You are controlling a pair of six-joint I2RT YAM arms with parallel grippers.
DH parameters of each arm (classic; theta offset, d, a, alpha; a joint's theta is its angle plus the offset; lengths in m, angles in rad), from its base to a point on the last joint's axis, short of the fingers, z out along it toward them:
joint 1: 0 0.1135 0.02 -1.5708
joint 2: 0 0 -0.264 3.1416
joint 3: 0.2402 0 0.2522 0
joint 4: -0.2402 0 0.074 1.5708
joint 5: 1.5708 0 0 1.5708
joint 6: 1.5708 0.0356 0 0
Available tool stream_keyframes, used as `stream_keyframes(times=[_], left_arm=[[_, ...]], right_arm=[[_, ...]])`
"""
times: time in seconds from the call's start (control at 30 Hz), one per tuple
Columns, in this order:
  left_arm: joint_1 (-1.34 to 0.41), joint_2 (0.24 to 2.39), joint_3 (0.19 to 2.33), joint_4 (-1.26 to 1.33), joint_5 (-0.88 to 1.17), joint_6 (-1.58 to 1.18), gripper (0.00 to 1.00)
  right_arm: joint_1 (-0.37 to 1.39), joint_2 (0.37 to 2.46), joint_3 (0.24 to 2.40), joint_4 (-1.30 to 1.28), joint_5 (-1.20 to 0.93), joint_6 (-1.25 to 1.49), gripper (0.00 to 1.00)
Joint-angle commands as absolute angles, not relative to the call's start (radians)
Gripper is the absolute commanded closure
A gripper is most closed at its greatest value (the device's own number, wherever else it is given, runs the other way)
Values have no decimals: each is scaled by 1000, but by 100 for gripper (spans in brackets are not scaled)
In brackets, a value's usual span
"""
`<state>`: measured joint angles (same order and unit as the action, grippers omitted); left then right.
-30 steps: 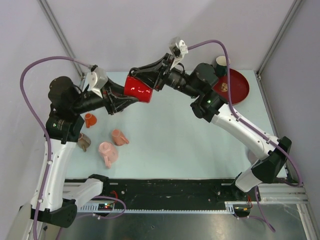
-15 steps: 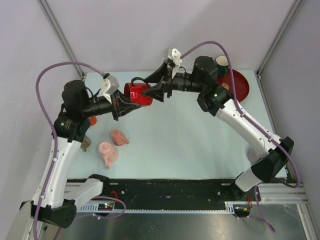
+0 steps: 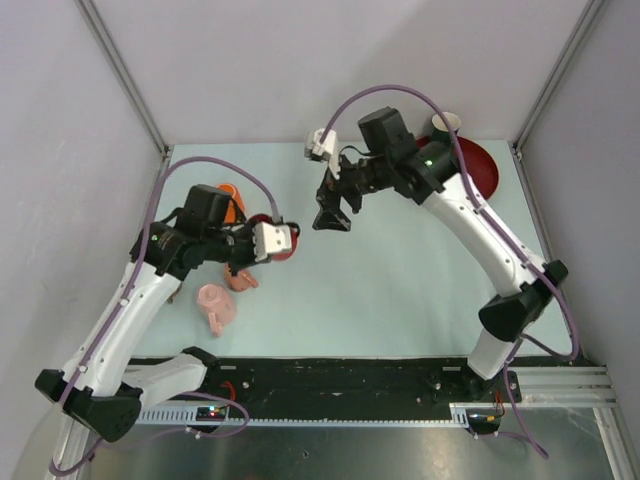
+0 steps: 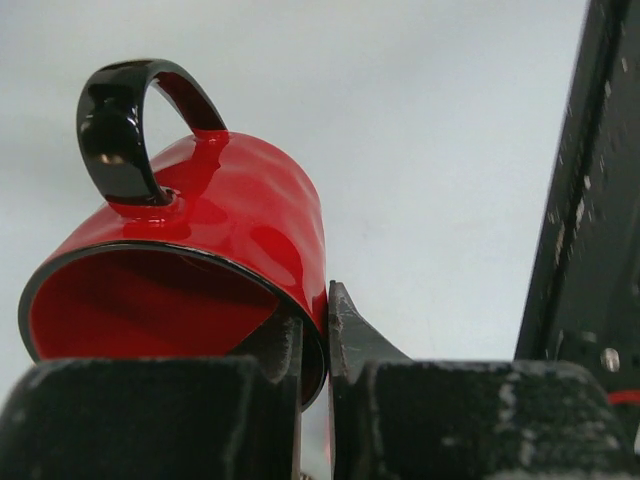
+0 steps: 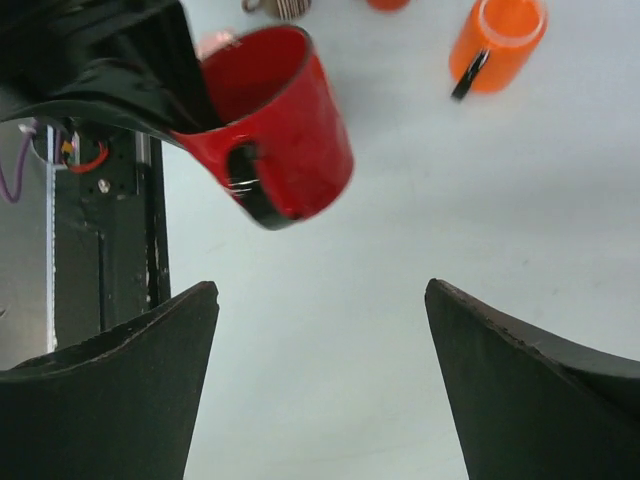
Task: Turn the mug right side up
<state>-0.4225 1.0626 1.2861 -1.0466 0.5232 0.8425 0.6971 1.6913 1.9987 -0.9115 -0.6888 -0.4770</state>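
The left pincer (image 4: 315,335) was closed tight on the rim of the red mug (image 4: 235,215). One finger sat inside the mouth and the other pressed against the outside, so only the thin wall lay between them. The mug lay sideways in that grip, its mouth turned back toward the left wrist. Its black handle (image 4: 120,130) was uppermost in the left wrist view. Seen from above, the mug was left of the table's middle, mostly hidden beneath the left wrist. It was held clear of the pale table (image 3: 390,290).

Nearest the arm bases, a pink mug (image 3: 214,304) rested on the table. Just beyond it was a smaller pink cup (image 3: 240,275), close under the left arm.

Farther on, the right pincer (image 5: 315,295) hung over the middle of the table with its jaws spread wide and nothing between them. It pointed toward the red mug, near it but apart from it. About level with it, on the left side beyond the left arm's elbow, was an orange mug (image 5: 497,38) with a dark handle, well clear of the red one.

In the far right corner lay a red plate (image 3: 480,172), with a dark green cup (image 3: 447,122) at its far edge.
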Motion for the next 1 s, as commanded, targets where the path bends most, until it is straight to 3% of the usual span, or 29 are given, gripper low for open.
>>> stream_keyframes(times=[0.0, 0.43, 0.7, 0.97], left_arm=[[-484, 1078, 1371, -1203, 392, 1089, 100], [-537, 1156, 1454, -1299, 393, 1110, 100], [-543, 1142, 1462, -1332, 439, 1109, 100], [-543, 1137, 1487, -1336, 487, 1041, 100]], right_arm=[[763, 1801, 2107, -1189, -544, -526, 12], [883, 1903, 2223, -1147, -519, -450, 11], [858, 1957, 2303, -1108, -513, -398, 15], [836, 1738, 2001, -839, -637, -456, 13]])
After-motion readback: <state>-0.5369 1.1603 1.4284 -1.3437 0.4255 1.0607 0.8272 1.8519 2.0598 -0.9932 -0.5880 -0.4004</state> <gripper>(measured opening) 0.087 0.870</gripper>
